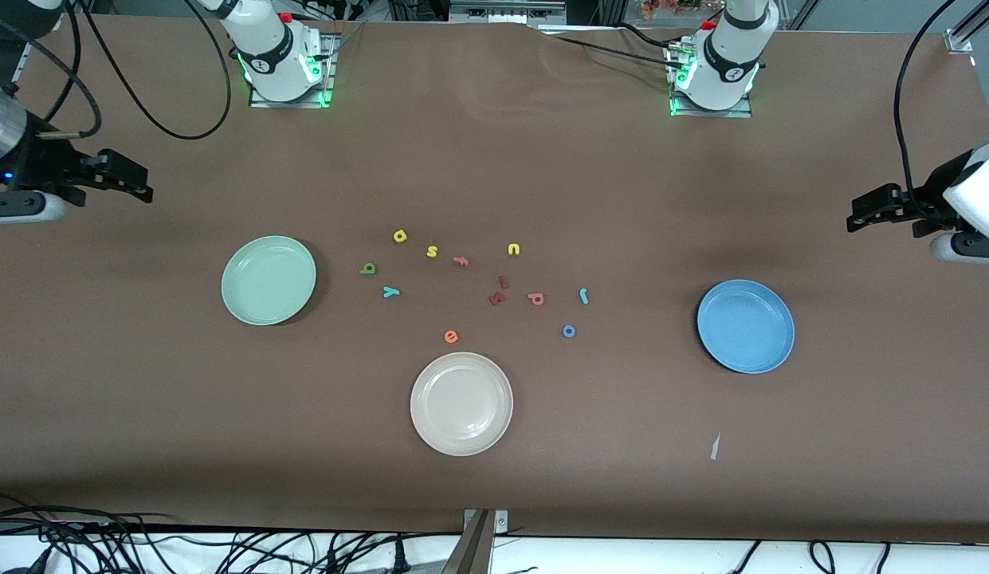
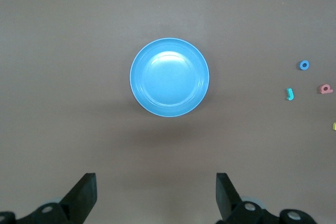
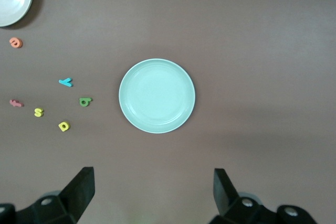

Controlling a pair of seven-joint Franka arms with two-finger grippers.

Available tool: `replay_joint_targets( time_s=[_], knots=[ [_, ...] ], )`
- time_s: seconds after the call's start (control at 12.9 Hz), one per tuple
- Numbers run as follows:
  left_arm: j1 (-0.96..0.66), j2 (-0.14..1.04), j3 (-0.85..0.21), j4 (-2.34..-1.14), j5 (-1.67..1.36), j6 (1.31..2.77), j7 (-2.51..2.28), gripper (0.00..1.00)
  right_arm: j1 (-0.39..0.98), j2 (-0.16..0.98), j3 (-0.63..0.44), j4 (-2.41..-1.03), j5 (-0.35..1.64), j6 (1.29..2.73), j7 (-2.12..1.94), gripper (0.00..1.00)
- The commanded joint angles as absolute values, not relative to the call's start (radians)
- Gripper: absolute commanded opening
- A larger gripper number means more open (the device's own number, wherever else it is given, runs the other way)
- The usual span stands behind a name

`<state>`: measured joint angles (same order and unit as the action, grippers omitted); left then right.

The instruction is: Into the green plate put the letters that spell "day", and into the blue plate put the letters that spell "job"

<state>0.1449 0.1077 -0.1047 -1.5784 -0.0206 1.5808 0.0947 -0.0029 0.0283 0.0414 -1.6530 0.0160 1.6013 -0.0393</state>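
Note:
The green plate [image 1: 268, 280] [image 3: 157, 96] lies toward the right arm's end, the blue plate [image 1: 745, 325] [image 2: 169, 77] toward the left arm's end. Between them on the table lie the olive "d" [image 1: 368, 269] [image 3: 85, 101], yellow "a" [image 1: 399, 236] [image 3: 63, 126], teal "y" [image 1: 391, 292] [image 3: 65, 82], teal "j" [image 1: 584, 296] [image 2: 289, 94], blue "o" [image 1: 569, 331] [image 2: 304, 65] and pinkish-red "b" [image 1: 535, 299] [image 2: 326, 89]. Both plates hold nothing. My right gripper [image 1: 135, 182] [image 3: 154, 190] hangs open and empty near the green plate. My left gripper [image 1: 861, 214] [image 2: 156, 192] hangs open and empty near the blue plate.
A cream-white plate [image 1: 461, 403] lies nearest the front camera. Other letters lie among the task's: yellow "s" [image 1: 432, 252], yellow "u" [image 1: 513, 249], pink "f" [image 1: 461, 261], orange "e" [image 1: 451, 336], two dark red letters [image 1: 498, 293]. A white scrap [image 1: 714, 446] lies near the blue plate.

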Motion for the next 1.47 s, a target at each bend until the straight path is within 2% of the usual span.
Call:
replay_joint_targets(
  time_s=[0.0, 0.15, 0.39, 0.85, 1.16, 1.39],
  knots=[
    [0.146, 0.116, -0.104, -1.577, -0.040, 1.571, 0.100, 1.00, 0.021, 0.102, 0.051, -1.658, 0.014, 1.602, -0.032, 1.00],
    [0.146, 0.178, -0.103, -1.577, -0.049, 1.563, 0.100, 1.00, 0.047, 0.149, 0.051, -1.663, 0.015, 1.633, -0.026, 1.00],
    [0.060, 0.256, -0.115, -1.560, -0.052, 1.592, 0.060, 1.00, 0.107, 0.240, 0.052, -1.696, 0.021, 1.806, 0.084, 1.00],
    [-0.190, 0.437, -0.117, -1.575, -0.087, 1.857, -0.331, 1.00, 0.270, 0.296, 0.051, -1.948, 0.012, 2.198, 0.505, 1.00],
    [-0.310, 0.576, -0.117, -1.578, -0.087, 2.072, -0.561, 1.00, 0.373, 0.391, 0.048, -1.960, 0.008, 2.307, 0.835, 1.00],
    [-0.345, 0.630, -0.117, -1.582, -0.087, 2.089, -0.604, 1.00, 0.419, 0.471, 0.048, -1.959, -0.008, 2.455, 1.134, 0.94]
  ],
)
